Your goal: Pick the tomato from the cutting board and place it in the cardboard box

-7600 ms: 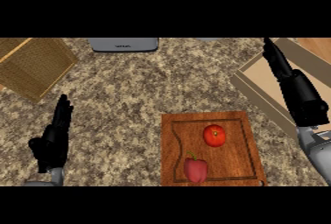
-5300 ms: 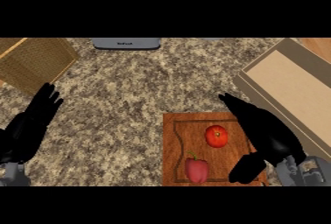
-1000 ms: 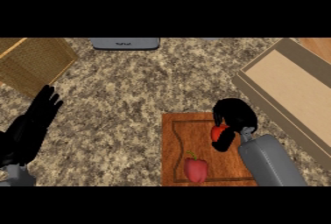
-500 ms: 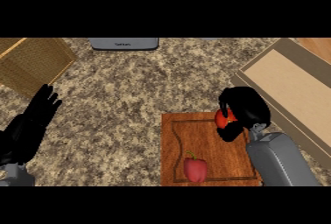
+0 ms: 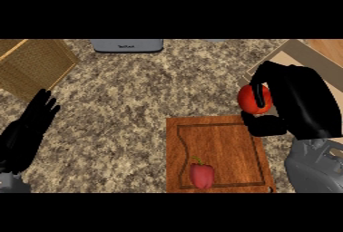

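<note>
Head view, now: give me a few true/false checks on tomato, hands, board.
1. The round red tomato lies on the brown wooden cutting board. False: it is held above the counter past the board's far edge.
2. The black right hand has its fingers curled round the tomato. True.
3. A red bell pepper lies on the board. True.
4. The black left hand holds the pepper. False: it rests open at the left edge.
</note>
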### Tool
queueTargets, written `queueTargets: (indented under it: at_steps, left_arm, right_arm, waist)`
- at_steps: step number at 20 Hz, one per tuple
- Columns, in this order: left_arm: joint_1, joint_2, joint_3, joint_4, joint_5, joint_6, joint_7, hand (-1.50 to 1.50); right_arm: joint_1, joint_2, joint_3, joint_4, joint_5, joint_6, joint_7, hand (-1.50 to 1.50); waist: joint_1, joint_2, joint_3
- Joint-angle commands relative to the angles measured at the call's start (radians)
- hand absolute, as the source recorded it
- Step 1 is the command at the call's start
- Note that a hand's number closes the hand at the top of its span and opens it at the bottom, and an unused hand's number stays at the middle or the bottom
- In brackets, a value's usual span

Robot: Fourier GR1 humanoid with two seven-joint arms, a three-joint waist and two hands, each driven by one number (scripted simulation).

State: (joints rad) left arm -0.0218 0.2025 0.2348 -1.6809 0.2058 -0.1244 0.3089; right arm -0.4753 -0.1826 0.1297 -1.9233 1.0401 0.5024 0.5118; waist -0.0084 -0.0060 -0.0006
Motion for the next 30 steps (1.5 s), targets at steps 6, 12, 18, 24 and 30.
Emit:
queueTargets:
  at_steps: [6, 12, 18, 24, 30]
  left_arm:
    - [-0.033, -0.005, -0.003, 0.039, 0.003, -0.012, -0.017, 0.00]
    - [0.008, -0.005, -0.001, -0.007, 0.007, -0.018, 0.006, 0.00]
    - [-0.016, -0.022, -0.015, 0.000, -0.023, 0.006, -0.012, 0.00]
    - [-0.040, -0.013, 0.005, 0.071, -0.020, -0.009, -0.047, 0.00]
    - [-0.075, 0.006, 0.024, 0.079, 0.016, -0.024, -0.012, 0.00]
  right_arm:
    - [-0.168, -0.077, -0.226, -0.049, -0.009, 0.064, 0.114, 1.50]
    - [-0.143, -0.192, -0.349, 0.104, -0.046, -0.009, -0.018, 1.50]
    - [-0.099, -0.281, -0.401, 0.283, -0.062, -0.130, -0.213, 1.50]
    - [-0.101, -0.262, -0.375, 0.463, -0.036, -0.278, -0.306, 1.50]
    - [-0.175, -0.277, -0.405, 0.740, -0.057, -0.387, -0.430, 1.50]
  waist:
    - [0.007, 0.005, 0.000]
    - [0.013, 0.006, 0.001]
    - [0.014, 0.008, 0.001]
    - [0.013, 0.008, 0.001]
    - [0.019, 0.010, 0.001]
